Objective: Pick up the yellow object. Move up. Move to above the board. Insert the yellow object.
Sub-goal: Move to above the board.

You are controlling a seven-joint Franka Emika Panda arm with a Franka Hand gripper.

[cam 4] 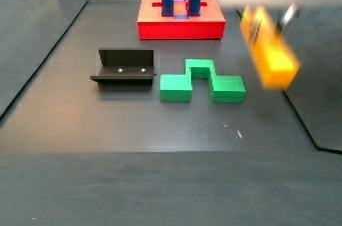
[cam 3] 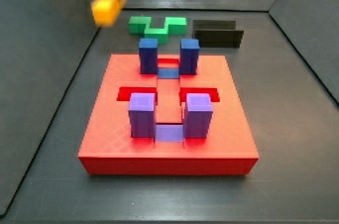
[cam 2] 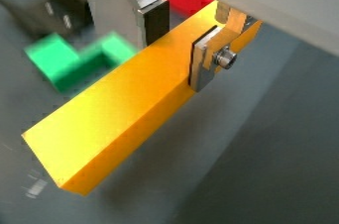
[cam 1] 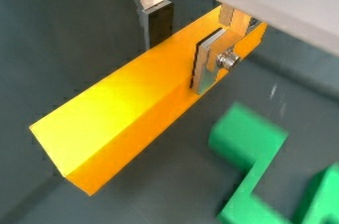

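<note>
Now we carry the bar up.
Our gripper clamps the bar between its jaws, off the floor; next we swing above the board.

Yellow bar aloft, red board on the floor

The gripper clamps the yellow object; the board sits lower centre.

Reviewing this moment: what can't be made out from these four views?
- The gripper: its body is cut off by the frame edge in both wrist views; in both side views it is motion-blurred.
- The yellow object: smeared by motion blur in both side views, so its tilt is unclear.
- The green block: blurred and partly hidden behind the yellow object in a wrist view.
- The board: its slot depth is hidden by the upright blocks.
</note>
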